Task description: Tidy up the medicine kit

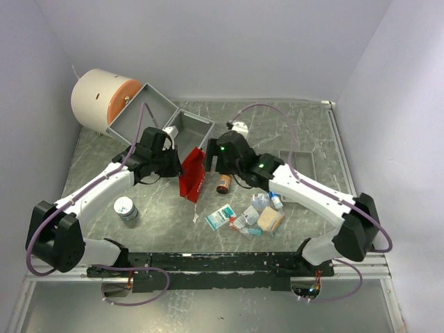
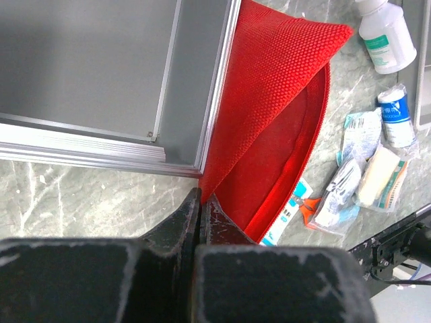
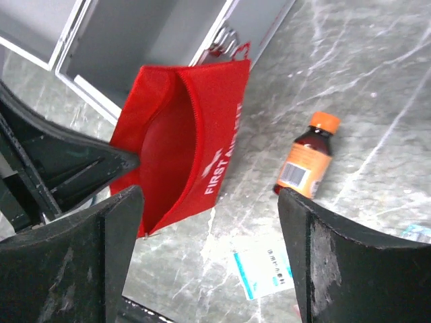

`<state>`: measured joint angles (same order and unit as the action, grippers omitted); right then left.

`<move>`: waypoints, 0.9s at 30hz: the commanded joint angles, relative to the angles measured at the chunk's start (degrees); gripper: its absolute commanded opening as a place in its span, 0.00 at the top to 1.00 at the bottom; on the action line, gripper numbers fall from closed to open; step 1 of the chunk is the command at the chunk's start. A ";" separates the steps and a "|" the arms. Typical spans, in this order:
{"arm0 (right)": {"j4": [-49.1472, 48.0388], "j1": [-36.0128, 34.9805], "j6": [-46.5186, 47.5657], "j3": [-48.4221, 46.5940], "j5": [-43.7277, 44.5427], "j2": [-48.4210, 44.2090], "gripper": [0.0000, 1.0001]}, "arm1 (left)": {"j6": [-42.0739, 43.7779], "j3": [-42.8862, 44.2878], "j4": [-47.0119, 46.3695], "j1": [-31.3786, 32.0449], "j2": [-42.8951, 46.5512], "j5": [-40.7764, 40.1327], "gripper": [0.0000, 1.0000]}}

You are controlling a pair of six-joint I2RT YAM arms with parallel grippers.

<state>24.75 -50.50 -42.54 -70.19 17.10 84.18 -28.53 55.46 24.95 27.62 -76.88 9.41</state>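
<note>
Two jobs: the left gripper (image 2: 201, 202), clamped on the rim of the red pouch (image 2: 269, 101) beside the grey case (image 2: 101, 67), should hold it agape while the empty, wide-open right gripper (image 3: 209, 202) takes the nearby amber bottle (image 3: 304, 161).

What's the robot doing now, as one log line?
left pincer: shut on red pouch | right pincer: open near pouch | orange-capped bottle: lying beside pouch

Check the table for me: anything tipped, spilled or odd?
Nothing looks spilled. The amber bottle lies on its side beside the red pouch, which the left pincer pinches by one edge, its mouth gaping. The packets sit in a loose heap near the front edge of the table.
</note>
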 commanded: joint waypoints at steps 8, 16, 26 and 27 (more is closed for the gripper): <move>13.93 7.14 -8.27 11.70 6.14 -13.10 0.20 | 3.45 0.32 1.65 0.33 4.30 6.98 0.93; 31.22 7.52 -28.38 21.27 11.88 -15.04 0.37 | 5.11 -1.78 1.43 0.30 6.13 10.49 0.93; 39.61 9.10 -41.01 29.02 17.18 -21.75 0.59 | 2.13 -4.72 -3.04 0.28 6.94 12.09 0.93; 38.44 9.58 -39.94 29.58 17.06 -22.36 0.54 | 2.01 -4.87 -3.14 0.28 6.99 12.03 0.93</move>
<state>60.53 -42.33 -78.08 -42.46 30.04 64.03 -25.32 51.35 25.17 27.62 -70.98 18.90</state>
